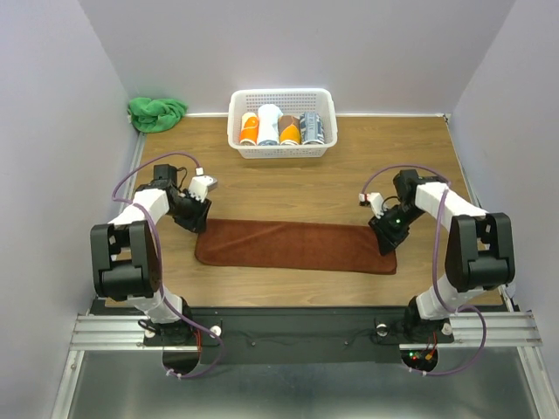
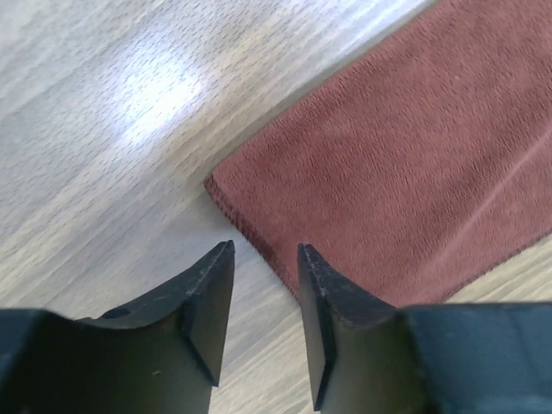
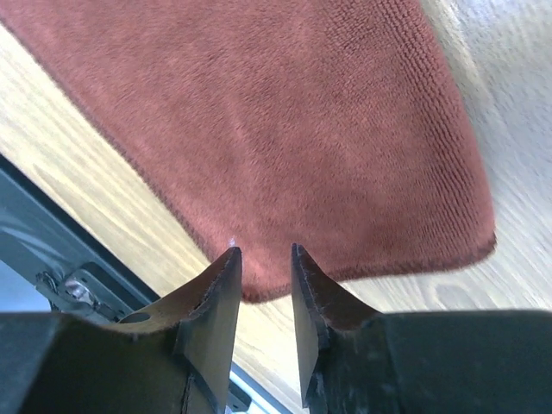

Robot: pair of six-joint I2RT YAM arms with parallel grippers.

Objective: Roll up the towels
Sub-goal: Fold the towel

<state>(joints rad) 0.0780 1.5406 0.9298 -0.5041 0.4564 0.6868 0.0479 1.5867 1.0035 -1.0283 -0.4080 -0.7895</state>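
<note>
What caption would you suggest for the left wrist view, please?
Open left gripper poised at a corner of the brown towel.

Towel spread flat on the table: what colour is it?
Reddish brown towel, plain with no pattern; it shows best in the right wrist view.

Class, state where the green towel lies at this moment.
In the top view, the green towel sits crumpled at the far left corner of the table, left of the white basket.

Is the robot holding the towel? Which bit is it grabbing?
Nothing is held. The left end effector and the right end effector are both open, one over each end of the towel, which lies flat.
</note>
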